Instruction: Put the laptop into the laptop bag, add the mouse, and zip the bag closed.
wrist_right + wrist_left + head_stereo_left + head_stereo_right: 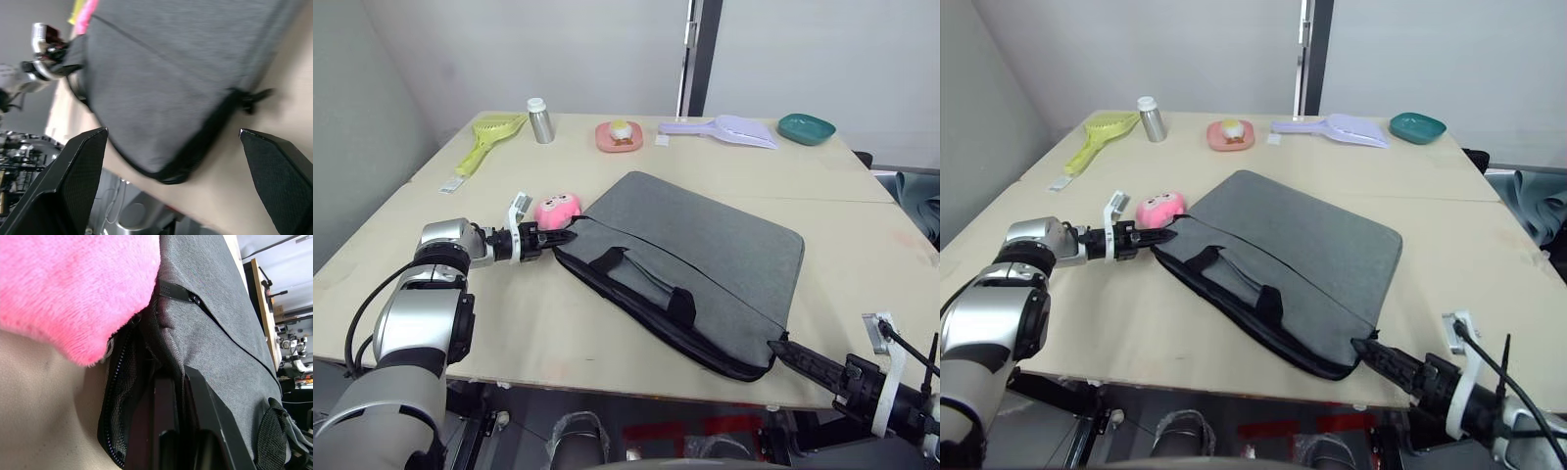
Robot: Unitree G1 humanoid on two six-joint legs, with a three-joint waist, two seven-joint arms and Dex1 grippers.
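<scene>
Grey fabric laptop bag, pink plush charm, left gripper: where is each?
Grey fabric laptop bag point(705, 250): left eye view, top panel.
Pink plush charm point(557, 209): left eye view, its body.
Left gripper point(562, 237): left eye view, fingertips at the bag's corner.

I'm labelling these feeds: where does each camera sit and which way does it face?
Eye views: head, looking down over the table; both arms show.
Left wrist view: along shut fingers at the laptop bag corner beside the pink plush charm.
Right wrist view: between open fingers toward the bag's opposite corner.
All share the bag.
</scene>
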